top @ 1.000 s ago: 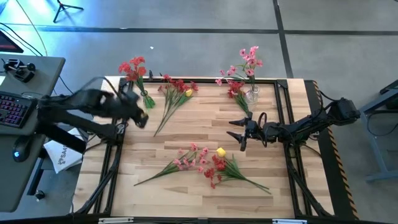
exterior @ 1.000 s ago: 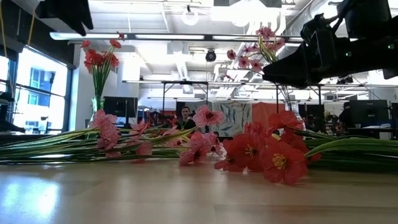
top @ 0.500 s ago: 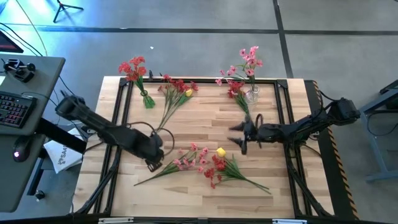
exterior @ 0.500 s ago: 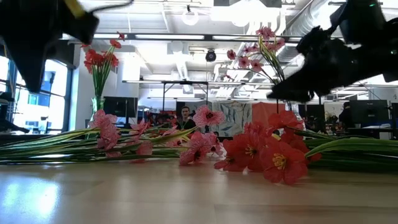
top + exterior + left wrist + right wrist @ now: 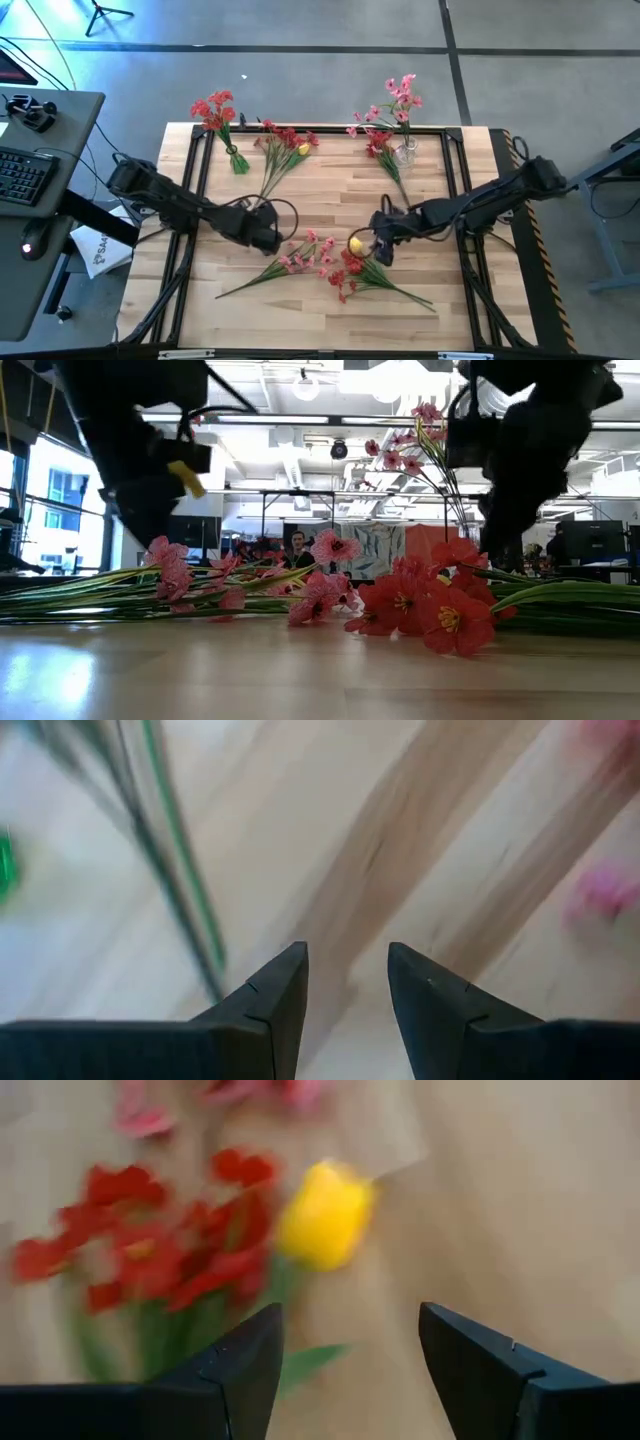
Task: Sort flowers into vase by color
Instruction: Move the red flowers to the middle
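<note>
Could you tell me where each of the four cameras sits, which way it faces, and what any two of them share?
High view: overhead, straight down on the table; both arms, left gripper, right gripper.
Low view: at tabletop height, level across the flowers into the room; both arms hang in from above.
Left wrist view: past its own open fingers at bare wood and a green stem.
Right wrist view: past its own open fingers at the yellow bloom.
Shared: that yellow bloom also shows in the high view.

Flowers (image 5: 330,262) near table (image 5: 320,190) front centre; left claw (image 5: 268,240) and right claw (image 5: 381,247) flanking them.
</note>
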